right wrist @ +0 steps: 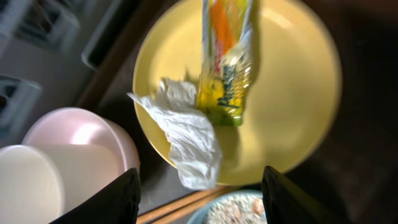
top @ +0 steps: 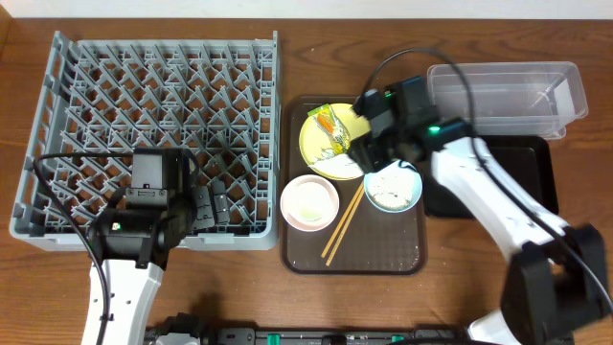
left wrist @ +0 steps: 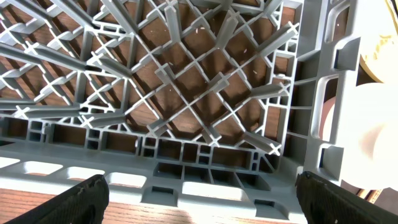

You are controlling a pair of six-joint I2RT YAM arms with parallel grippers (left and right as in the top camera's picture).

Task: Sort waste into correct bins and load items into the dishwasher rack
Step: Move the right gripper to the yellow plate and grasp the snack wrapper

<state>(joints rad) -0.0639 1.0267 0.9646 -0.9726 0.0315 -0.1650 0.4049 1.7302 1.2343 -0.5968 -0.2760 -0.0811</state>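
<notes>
My right gripper hangs open over the near edge of the yellow plate. A crumpled white tissue lies just ahead between its fingers, untouched. The yellow-orange-green wrapper lies on the plate beside the tissue. The light blue bowl holds rice-like scraps. The white bowl and the small white cup stand in front of the plate, and the chopsticks lie between the bowls. My left gripper is open and empty at the front edge of the grey dishwasher rack.
Plate, bowls and chopsticks rest on a brown serving tray. The clear tub stands at the back right, with the black tray in front of it, under my right arm. The rack fills the left side.
</notes>
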